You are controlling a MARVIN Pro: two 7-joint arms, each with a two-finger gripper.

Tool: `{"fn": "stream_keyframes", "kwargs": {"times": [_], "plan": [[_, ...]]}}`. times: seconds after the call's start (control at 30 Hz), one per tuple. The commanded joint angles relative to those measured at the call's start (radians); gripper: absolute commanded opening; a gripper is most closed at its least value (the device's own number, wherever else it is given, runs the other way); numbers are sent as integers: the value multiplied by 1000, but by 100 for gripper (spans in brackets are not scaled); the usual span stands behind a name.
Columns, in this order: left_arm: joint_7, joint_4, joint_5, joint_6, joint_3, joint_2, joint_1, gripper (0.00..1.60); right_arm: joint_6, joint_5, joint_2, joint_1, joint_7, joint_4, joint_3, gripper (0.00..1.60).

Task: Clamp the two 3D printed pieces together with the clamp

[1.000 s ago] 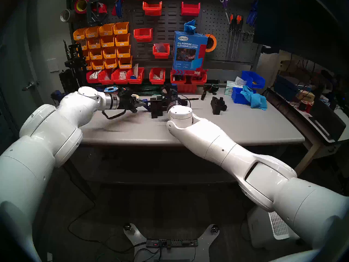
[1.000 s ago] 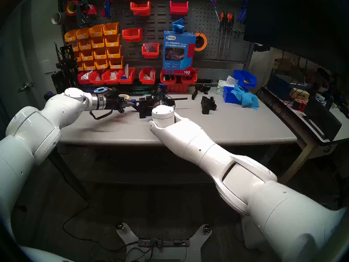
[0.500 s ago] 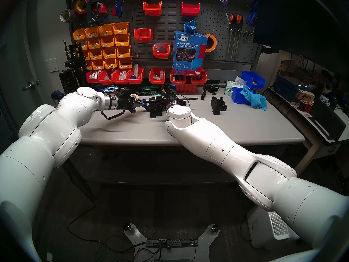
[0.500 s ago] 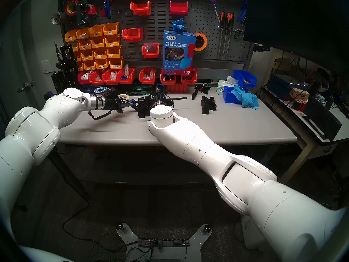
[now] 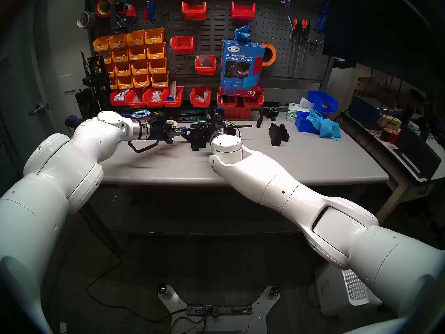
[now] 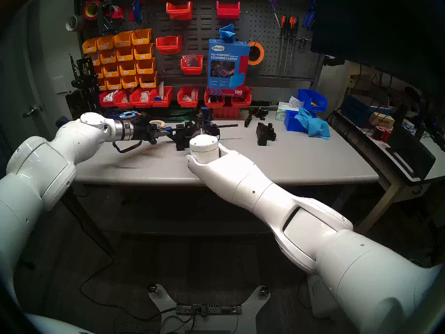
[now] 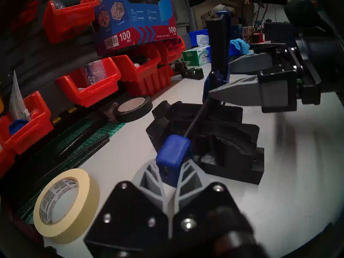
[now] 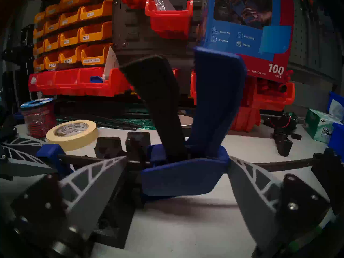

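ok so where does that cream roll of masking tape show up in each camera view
Head stereo left: the masking tape roll peeks out just behind the left gripper, left of centre.
Head stereo right: same spot, roll at.
Left wrist: large, bottom left, on the table.
Right wrist: left of centre, lying flat.
Shared landmark: the blue cleaning cloth box, behind the tape in every view.
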Motion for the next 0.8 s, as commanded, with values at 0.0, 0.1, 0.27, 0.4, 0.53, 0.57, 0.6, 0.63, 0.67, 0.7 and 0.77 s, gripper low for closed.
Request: {"fn": "stream_keyframes", "kwargs": {"times": [0.0, 0.1, 0.27, 0.4, 0.53, 0.57, 0.6, 0.63, 0.67, 0.7, 0.77], "plan": [[-9, -20, -1, -3, 1, -43, 2, 0, -3, 8, -76, 4, 44, -52, -32, 160], [-9, -17, 0, -4, 1, -36, 0, 0, -4, 9, -68, 0, 31, -57, -30, 160], [-14, -21, -1, -4, 0, -47, 4, 0, -10, 8, -84, 7, 11, -45, -34, 160], [-15, -21, 0, -6, 1, -48, 6, 0, -18, 2, -80, 13, -10, -43, -34, 160], [-16, -21, 1, -8, 1, -49, 7, 0, -26, -10, -75, 28, -35, -46, -37, 160], [-15, -19, 1, -8, 1, -43, 6, 0, -28, -16, -65, 30, -46, -50, -37, 160], [-17, -22, 0, -8, 1, -50, 8, 0, -32, -19, -72, 36, -51, -45, -39, 160], [-17, -22, 0, -8, 1, -50, 8, 0, -35, -24, -71, 41, -59, -44, -40, 160], [-17, -22, 0, -9, 1, -51, 8, 0, -36, -28, -71, 45, -64, -44, -40, 160], [-18, -23, 0, -9, 1, -51, 9, 0, -40, -33, -71, 49, -74, -43, -40, 160], [-18, -23, 0, -9, 1, -50, 9, 0, -44, -40, -68, 55, -88, -43, -38, 160]]}}
